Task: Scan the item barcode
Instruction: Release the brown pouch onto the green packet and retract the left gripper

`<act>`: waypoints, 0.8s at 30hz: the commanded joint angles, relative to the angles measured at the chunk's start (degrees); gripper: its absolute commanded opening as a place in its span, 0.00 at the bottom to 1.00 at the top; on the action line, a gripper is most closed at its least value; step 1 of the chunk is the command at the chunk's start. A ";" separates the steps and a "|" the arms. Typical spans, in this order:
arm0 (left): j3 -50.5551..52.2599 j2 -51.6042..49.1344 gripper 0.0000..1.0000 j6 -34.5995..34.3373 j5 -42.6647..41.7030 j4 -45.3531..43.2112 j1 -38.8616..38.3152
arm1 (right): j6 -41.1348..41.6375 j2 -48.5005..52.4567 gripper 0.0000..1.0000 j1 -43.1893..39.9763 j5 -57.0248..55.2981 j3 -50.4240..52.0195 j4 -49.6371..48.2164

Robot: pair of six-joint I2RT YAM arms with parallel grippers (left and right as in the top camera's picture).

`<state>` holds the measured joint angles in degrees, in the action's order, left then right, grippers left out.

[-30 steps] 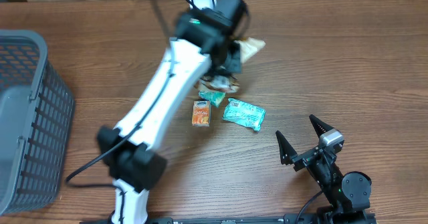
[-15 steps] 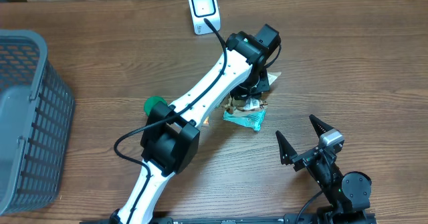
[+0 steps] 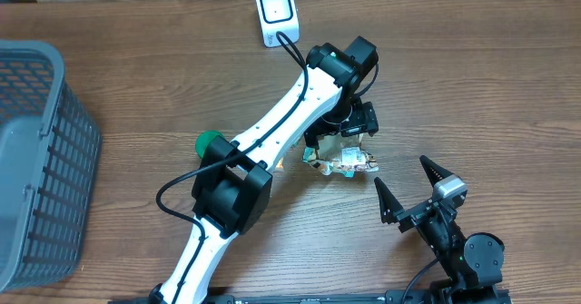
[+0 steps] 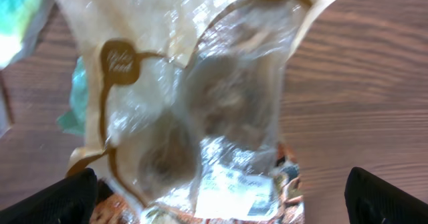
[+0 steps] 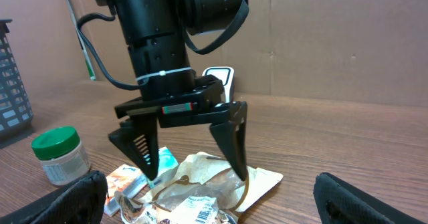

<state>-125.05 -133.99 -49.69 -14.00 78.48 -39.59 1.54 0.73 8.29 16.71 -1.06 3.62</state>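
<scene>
Green-capped jar [image 3: 211, 143] short of scanner [image 3: 274, 12], left of it. My left gripper [image 5: 194, 172] spread wide, holding nothing, over clear pouch [image 3: 347, 161] lying well short of scanner. Risk: grasp snags teal packet [image 4: 72, 107] underneath, or crumples film so glare hides barcode from scanner. My right gripper [image 3: 399, 172] wide, empty, farthest from scanner.

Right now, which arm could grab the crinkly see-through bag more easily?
Probably the left. Its left pincer hangs open right above the bag, with a finger on each side. The right pincer is open too, but it sits off to one side, apart from the bag.
</scene>
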 commanded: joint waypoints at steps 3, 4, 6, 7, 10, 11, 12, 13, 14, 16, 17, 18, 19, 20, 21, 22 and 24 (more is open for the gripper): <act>-6.80 1.49 1.00 3.08 0.52 5.40 1.44 | 0.37 -0.57 1.00 0.22 0.31 0.59 -0.35; -8.79 2.54 1.00 3.48 1.73 7.23 1.60 | 0.37 -0.57 1.00 0.22 0.31 0.59 -0.33; -14.03 6.95 1.00 4.74 6.56 12.17 1.81 | 0.37 -0.57 1.00 0.22 0.31 0.59 -0.33; -15.43 8.66 1.00 5.40 7.85 13.22 1.79 | 0.39 -0.57 1.00 0.22 0.31 0.59 -0.35; -19.54 15.93 1.00 9.57 10.45 16.09 1.86 | 0.39 -0.57 1.00 0.22 0.31 0.59 -0.33; -20.28 18.95 1.00 11.06 11.65 17.27 2.08 | 0.39 -0.57 1.00 0.22 0.31 0.59 -0.33; -20.35 21.00 1.00 11.89 12.66 18.23 2.21 | 0.39 -0.57 1.00 0.22 0.31 0.59 -0.33; -20.31 22.73 1.00 12.92 13.11 18.34 2.49 | 0.37 -0.57 1.00 0.22 0.31 0.59 -0.35; -20.28 24.98 1.00 15.80 12.68 18.34 2.73 | 0.39 -0.57 1.00 0.22 0.31 0.59 -0.35; -20.28 29.57 1.00 18.51 12.04 18.34 4.11 | 0.39 -0.57 1.00 0.22 0.31 0.59 -0.33; -20.28 31.85 1.00 18.67 12.09 18.34 5.03 | 0.39 -0.57 1.00 0.22 0.31 0.59 -0.35; -20.28 33.94 1.00 18.69 12.28 18.34 5.90 | 0.37 -0.57 1.00 0.22 0.31 0.59 -0.33; -20.28 36.09 1.00 18.73 12.76 18.34 7.10 | 0.39 -0.57 1.00 0.22 0.31 0.59 -0.35; -20.28 38.21 1.00 19.02 13.29 18.34 8.59 | 0.39 -0.57 1.00 0.22 0.31 0.59 -0.35; -20.28 40.33 1.00 19.58 13.66 18.34 10.58 | 0.39 -0.57 1.00 0.22 0.31 0.59 -0.33; -20.28 42.16 1.00 19.96 14.05 18.34 12.57 | 0.39 -0.57 1.00 0.22 0.31 0.59 -0.35; -20.28 45.44 1.00 20.26 14.58 18.34 16.61 | 0.39 -0.57 1.00 0.22 0.31 0.59 -0.33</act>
<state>-144.90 -92.38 -32.38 -1.93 96.51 -27.70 1.54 0.73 8.29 16.73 -1.06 3.64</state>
